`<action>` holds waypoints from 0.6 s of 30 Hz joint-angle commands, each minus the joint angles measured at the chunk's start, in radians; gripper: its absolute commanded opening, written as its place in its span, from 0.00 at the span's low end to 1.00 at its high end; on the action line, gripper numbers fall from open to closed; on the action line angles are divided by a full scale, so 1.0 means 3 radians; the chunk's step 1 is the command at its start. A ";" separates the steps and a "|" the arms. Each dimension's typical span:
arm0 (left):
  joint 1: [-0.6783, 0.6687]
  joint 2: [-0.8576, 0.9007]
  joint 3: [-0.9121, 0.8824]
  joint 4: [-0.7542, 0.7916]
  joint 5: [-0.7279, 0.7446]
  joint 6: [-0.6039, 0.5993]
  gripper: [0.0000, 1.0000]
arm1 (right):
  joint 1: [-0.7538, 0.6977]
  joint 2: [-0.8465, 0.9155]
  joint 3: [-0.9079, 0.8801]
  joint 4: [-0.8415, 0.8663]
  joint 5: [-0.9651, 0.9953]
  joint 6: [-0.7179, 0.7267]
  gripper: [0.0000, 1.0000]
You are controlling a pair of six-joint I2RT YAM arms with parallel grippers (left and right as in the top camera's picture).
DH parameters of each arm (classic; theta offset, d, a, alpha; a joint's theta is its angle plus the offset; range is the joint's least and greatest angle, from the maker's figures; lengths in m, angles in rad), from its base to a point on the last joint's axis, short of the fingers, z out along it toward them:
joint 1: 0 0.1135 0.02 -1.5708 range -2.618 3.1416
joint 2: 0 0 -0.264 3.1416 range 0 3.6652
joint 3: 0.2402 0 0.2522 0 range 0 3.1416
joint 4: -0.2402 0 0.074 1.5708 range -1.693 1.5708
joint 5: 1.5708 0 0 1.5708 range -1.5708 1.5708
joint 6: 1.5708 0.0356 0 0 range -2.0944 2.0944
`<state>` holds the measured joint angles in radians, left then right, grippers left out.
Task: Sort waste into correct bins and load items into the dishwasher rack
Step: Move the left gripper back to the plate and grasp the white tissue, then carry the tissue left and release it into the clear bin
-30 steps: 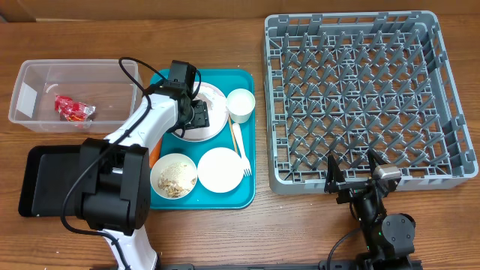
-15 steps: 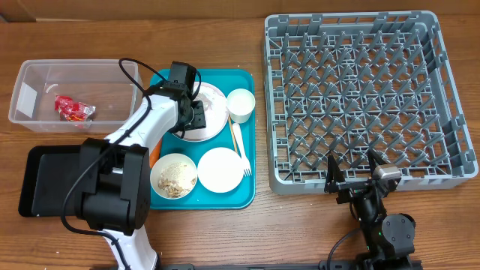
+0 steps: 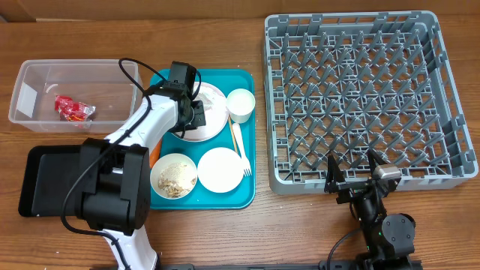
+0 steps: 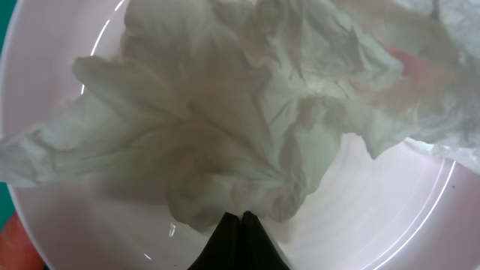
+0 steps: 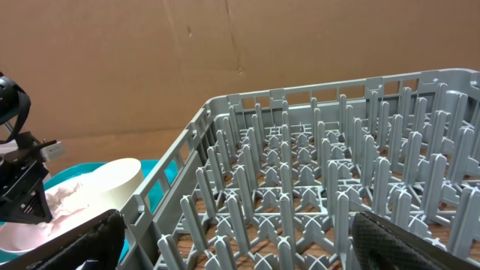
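My left gripper (image 3: 196, 112) reaches over the large white plate (image 3: 219, 120) on the teal tray. In the left wrist view its black fingers (image 4: 240, 219) are pinched together on the lower edge of a crumpled white napkin (image 4: 225, 112) that lies on the plate (image 4: 390, 217). My right gripper (image 3: 352, 171) rests open at the front edge of the grey dishwasher rack (image 3: 274, 97), with nothing between its fingers (image 5: 405, 240). A red wrapper (image 3: 73, 109) lies in the clear tub (image 3: 22, 97).
The teal tray (image 3: 240, 196) also holds a small white cup (image 3: 241, 104), a white fork (image 3: 241, 150), an empty white bowl (image 3: 221, 169) and a bowl of beige crumbs (image 3: 174, 176). An orange carrot (image 3: 154, 157) shows beside my left arm. The black tray (image 3: 45, 180) sits front left.
The left gripper's jaws have closed onto the napkin on the plate. The arm itself has hardly moved, and the right arm has stayed still.
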<state>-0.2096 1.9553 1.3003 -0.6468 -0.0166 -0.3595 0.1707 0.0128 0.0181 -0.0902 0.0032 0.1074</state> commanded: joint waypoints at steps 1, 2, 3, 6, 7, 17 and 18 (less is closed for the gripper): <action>-0.0004 0.0032 -0.0019 -0.0051 -0.0029 0.0027 0.04 | -0.0013 -0.0032 -0.0034 0.0020 -0.0018 -0.0011 1.00; -0.0004 0.0032 0.0003 -0.0098 -0.0029 0.0027 0.04 | -0.0013 -0.0032 -0.0034 0.0020 -0.0018 -0.0011 1.00; -0.0004 0.0032 0.0042 -0.0178 -0.0028 0.0027 0.04 | -0.0013 -0.0032 -0.0034 0.0020 -0.0018 -0.0011 1.00; -0.0004 0.0032 0.0186 -0.0417 -0.0029 0.0039 0.04 | -0.0013 -0.0032 -0.0034 0.0020 -0.0018 -0.0011 1.00; -0.0004 0.0032 0.0266 -0.0530 -0.0031 0.0066 0.04 | -0.0013 -0.0032 -0.0034 0.0020 -0.0018 -0.0011 1.00; -0.0001 0.0032 0.1436 -0.1701 -0.0032 0.0155 0.04 | -0.0013 -0.0032 -0.0034 0.0020 -0.0018 -0.0011 1.00; -0.0001 0.0032 0.1586 -0.1817 -0.0032 0.0155 0.04 | -0.0013 -0.0032 -0.0034 0.0020 -0.0018 -0.0011 1.00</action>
<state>-0.2096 1.9636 1.6630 -1.1397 -0.0170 -0.3336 0.1707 0.0128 0.0181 -0.0898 0.0032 0.1078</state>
